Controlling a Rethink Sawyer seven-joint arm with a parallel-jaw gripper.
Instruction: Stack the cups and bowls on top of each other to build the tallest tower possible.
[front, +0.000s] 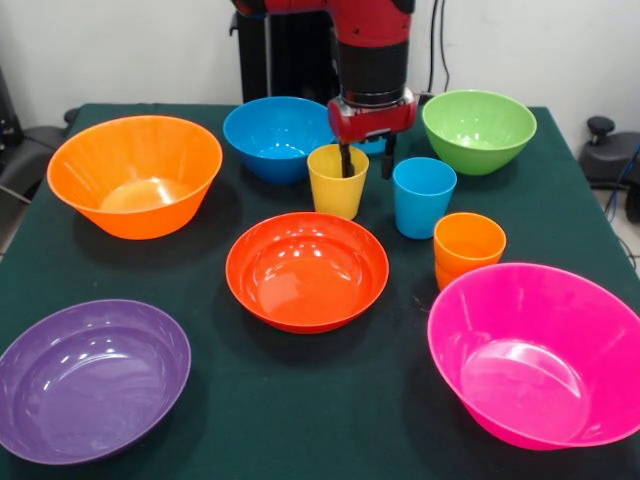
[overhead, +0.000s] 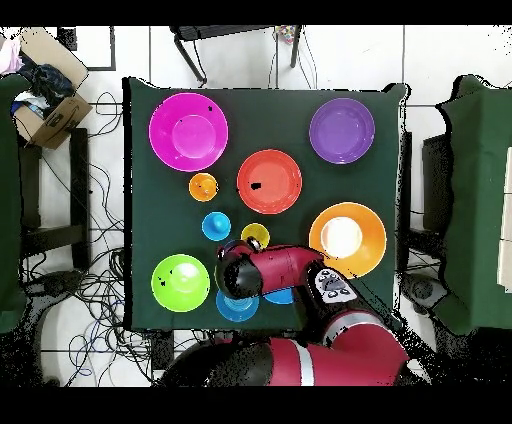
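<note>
I have the gripper (front: 366, 160) open astride the yellow cup's (front: 337, 181) right rim, one finger inside; I'd close gently, then lift straight, clear of the blue cup (front: 423, 196).

The front view sits close and low across the counter (front: 300, 420), looking slightly down, with the red-orange bowl (front: 307, 270) near its centre. The overhead view hangs high, straight above that same bowl (overhead: 269, 181), taking in the whole counter and surrounding floor (overhead: 100, 120). Both views share the counter top.
</note>
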